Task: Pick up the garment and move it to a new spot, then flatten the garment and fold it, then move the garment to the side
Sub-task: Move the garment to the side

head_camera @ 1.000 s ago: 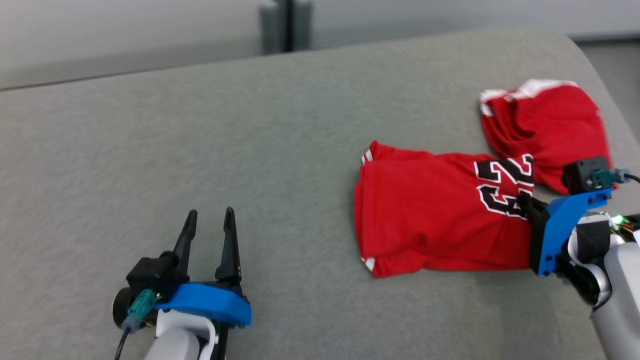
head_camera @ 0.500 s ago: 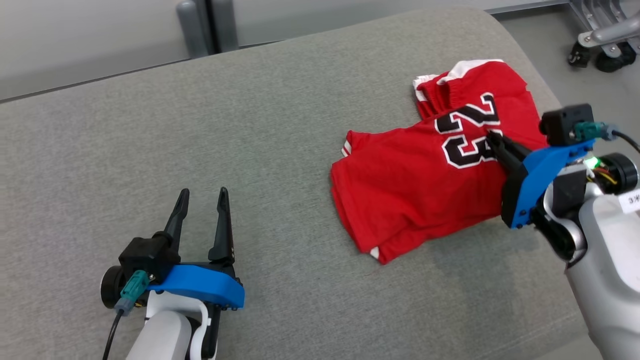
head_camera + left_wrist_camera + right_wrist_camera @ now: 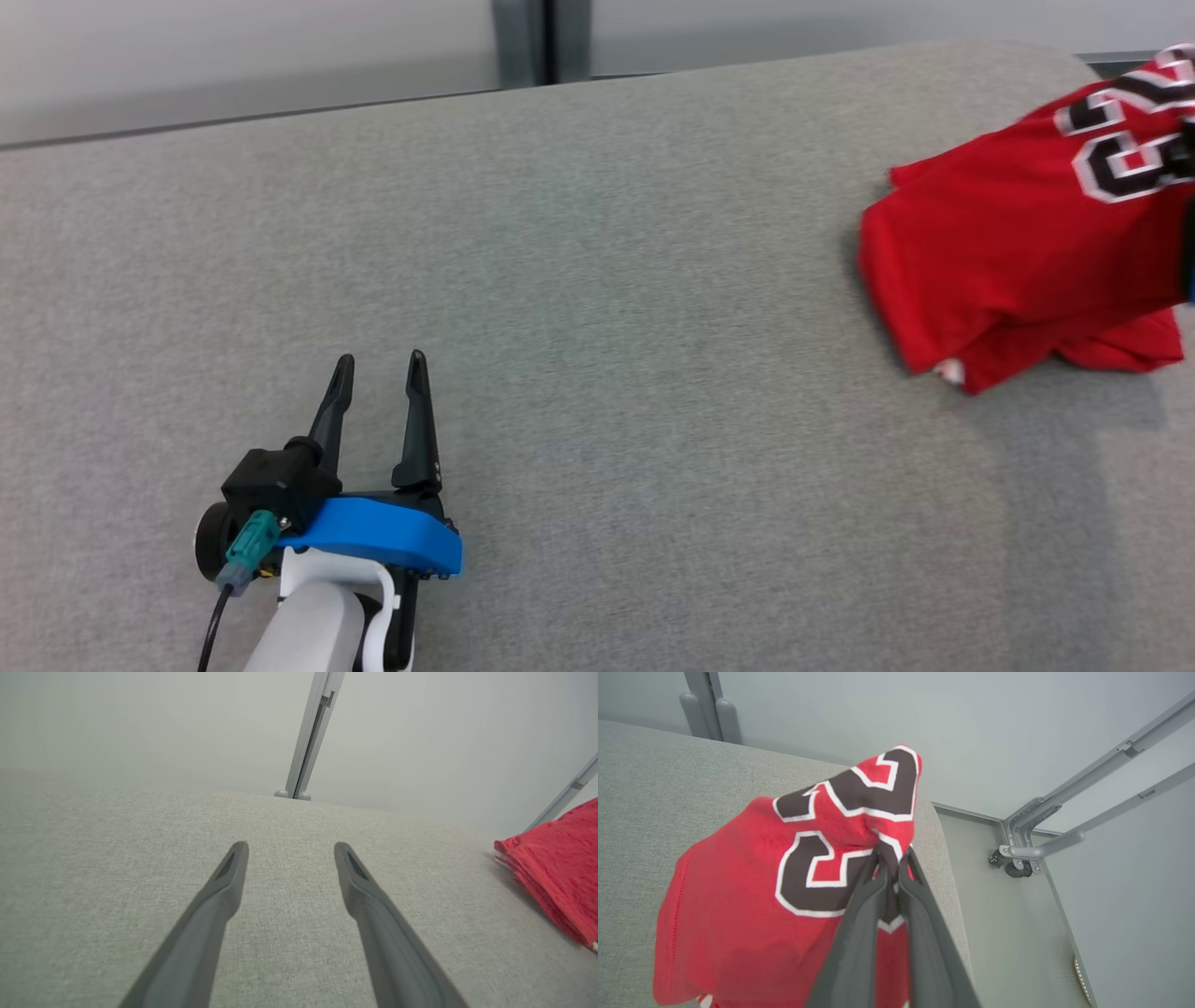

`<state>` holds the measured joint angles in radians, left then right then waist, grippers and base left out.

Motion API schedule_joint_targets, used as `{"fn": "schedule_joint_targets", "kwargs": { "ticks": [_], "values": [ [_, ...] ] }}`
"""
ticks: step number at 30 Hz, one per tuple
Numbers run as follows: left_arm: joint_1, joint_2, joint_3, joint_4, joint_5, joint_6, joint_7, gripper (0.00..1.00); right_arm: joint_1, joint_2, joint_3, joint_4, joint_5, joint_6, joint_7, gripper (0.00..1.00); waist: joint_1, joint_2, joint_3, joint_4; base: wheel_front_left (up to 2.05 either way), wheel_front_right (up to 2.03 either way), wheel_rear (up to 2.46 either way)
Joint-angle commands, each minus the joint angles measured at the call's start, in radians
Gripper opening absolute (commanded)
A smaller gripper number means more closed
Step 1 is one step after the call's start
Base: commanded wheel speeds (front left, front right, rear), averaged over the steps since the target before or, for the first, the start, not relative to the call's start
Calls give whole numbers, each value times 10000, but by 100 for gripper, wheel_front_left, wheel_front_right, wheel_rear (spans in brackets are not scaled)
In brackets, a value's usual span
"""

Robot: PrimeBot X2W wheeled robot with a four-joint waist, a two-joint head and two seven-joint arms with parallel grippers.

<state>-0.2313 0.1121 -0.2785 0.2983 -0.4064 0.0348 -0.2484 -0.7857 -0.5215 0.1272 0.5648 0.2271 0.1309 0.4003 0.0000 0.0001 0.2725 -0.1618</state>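
Over the grey cushion, right end effector clamps the red garment.

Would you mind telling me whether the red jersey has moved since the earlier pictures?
Yes. Against the grey post behind the cushion, the red jersey has shifted right, towards the cushion's rounded end, pinched in the right claw.
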Motion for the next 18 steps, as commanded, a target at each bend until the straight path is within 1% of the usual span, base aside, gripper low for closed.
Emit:
{"fn": "schedule_joint_targets", "kwargs": {
  "ticks": [1,5,6,7,9,10,11,12,16,18],
  "values": [
    [-82,-42,-53,33,0,17,-53,100,-226,-467,-261,125,-157,-2,166,0,0,-1,274,404,0,0,0],
    [-196,-82,-117,72,46,-40,-83,100,-26,-1131,-848,323,-497,-2,377,0,0,-1,513,900,0,0,0],
    [-216,-83,-134,80,66,-41,-93,100,85,-1215,-913,316,-483,0,268,0,0,-1,581,1009,0,0,0],
    [-232,-74,-141,88,101,-35,-98,100,132,-1336,-1217,418,-595,-6,223,0,0,-1,647,1089,0,0,0],
    [-267,-60,-185,96,127,-52,-109,100,369,-1538,-1444,563,-1011,-3,74,0,0,-1,781,1239,0,0,0],
    [-264,-51,-203,99,148,-51,-112,100,406,-1537,-1678,645,-1177,-2,-60,38,0,-1,834,1296,0,0,0],
    [-267,-47,-238,107,174,-61,-103,100,454,-1466,-1966,770,-1330,-2,-173,85,0,-1,877,1349,0,0,0],
    [-273,-37,-253,118,181,-70,-105,100,542,-1380,-2181,870,-1551,-2,-300,100,0,-1,904,1385,0,0,0],
    [-251,1,-298,151,202,-59,-115,100,651,-987,-2859,1106,-2368,-2,-718,100,0,-1,932,1398,0,0,0],
    [-228,13,-333,170,219,-44,-113,100,694,-675,-2999,1193,-2674,-2,-696,100,0,-1,873,1323,0,0,0]
  ]
}}
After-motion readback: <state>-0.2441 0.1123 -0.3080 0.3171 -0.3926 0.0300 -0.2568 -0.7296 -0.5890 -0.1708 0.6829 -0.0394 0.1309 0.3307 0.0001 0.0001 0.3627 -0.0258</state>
